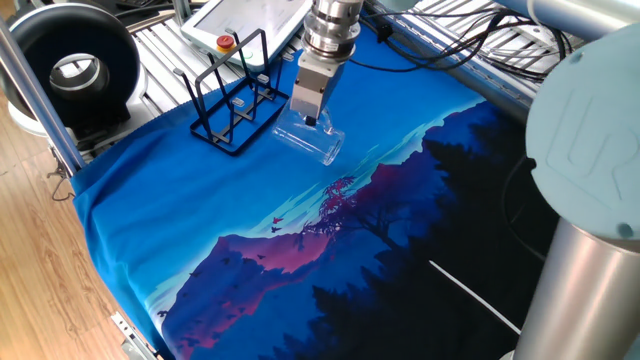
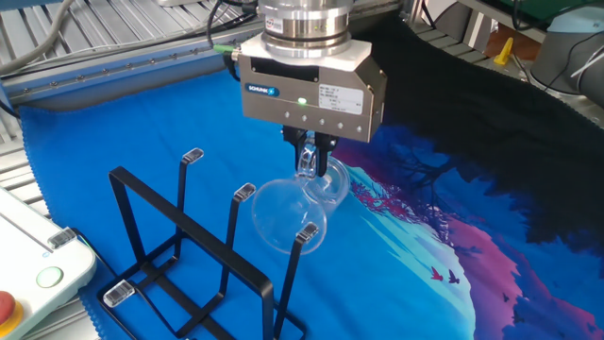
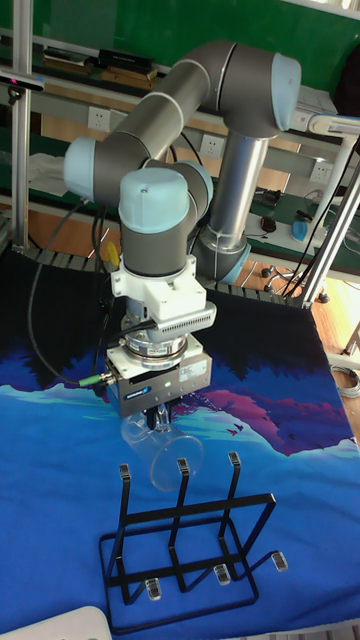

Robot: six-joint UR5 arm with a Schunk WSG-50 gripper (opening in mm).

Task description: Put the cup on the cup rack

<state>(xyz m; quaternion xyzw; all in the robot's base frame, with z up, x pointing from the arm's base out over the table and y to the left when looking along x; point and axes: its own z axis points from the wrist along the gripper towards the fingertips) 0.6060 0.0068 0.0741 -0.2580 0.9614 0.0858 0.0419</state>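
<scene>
the jaws are seen closed together on the handle of the cup (image 2: 288, 212), with the gripper (image 2: 310, 159) pinching it so that the open mouth is tipped sideways and downward toward the cup rack (image 2: 189, 255). the widest thing in the scene is the blue printed cloth (image 1: 250, 220) spread over the table, showing mountains and dark trees. above it, the grey arm (image 3: 180, 120) is shown reaching down from behind in the tall fixed view, with the gripper body hanging just beside the rack. the cup rack is a black thin-wire frame with upright prongs tipped in small clear caps; it stands on the cloth near the table's edge. the cup is held in the air, clear of the cloth, its rim just beside the nearest prong and seemingly overlapping it in the other fixed view; whether glass and wire touch cannot be told. the cup is judged to be light, rigid, smooth and slippery, and breakable if knocked against the wire. a hold on the handle, as shown, is judged sound, since the open mouth is left free to slide over a prong.
</scene>
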